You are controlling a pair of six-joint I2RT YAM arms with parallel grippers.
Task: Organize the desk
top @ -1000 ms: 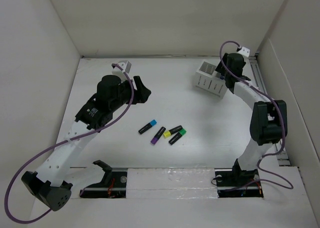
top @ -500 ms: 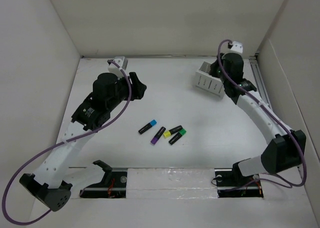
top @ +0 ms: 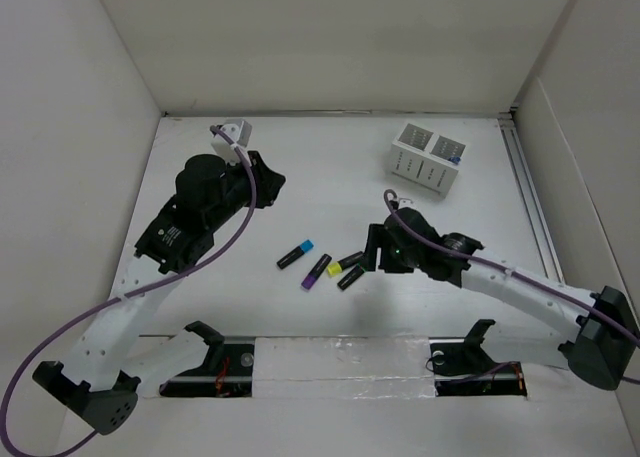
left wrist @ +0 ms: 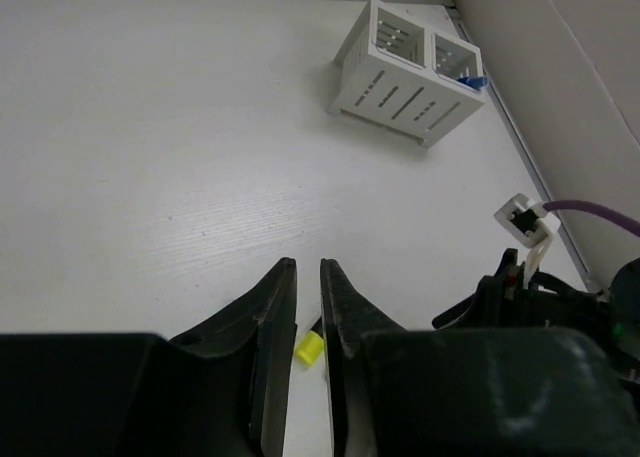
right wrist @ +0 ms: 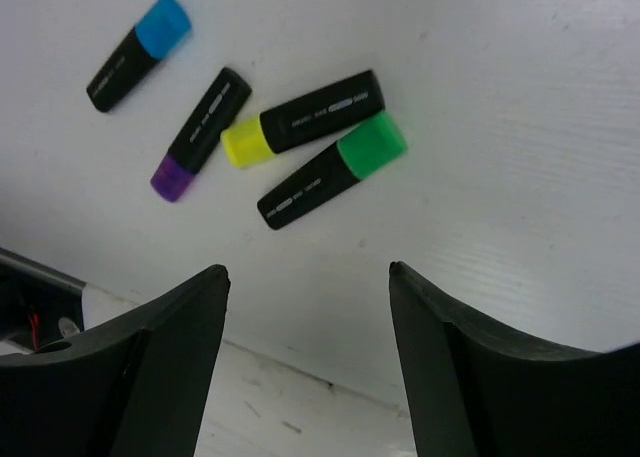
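Note:
Four black highlighters lie near the front middle of the white desk (top: 330, 187): blue-capped (right wrist: 138, 52), purple-capped (right wrist: 200, 135), yellow-capped (right wrist: 302, 117) and green-capped (right wrist: 330, 172). My right gripper (right wrist: 307, 272) hangs open above and to the right of them, nothing between its fingers. In the top view it (top: 370, 252) covers the green cap. My left gripper (left wrist: 308, 267) is shut on nothing, raised over the left middle of the desk (top: 265, 177). The yellow cap (left wrist: 309, 348) shows below its closed fingers.
A white slotted two-compartment holder box (top: 428, 157) stands at the back right with a blue item (left wrist: 470, 80) in its right compartment. White walls enclose the desk. A metal rail (top: 530, 207) runs along the right edge, a taped strip (top: 340, 352) along the front.
My right arm has swung from the holder box at the back right down to the highlighters, its gripper now open. My left gripper has closed and drifted slightly back-left.

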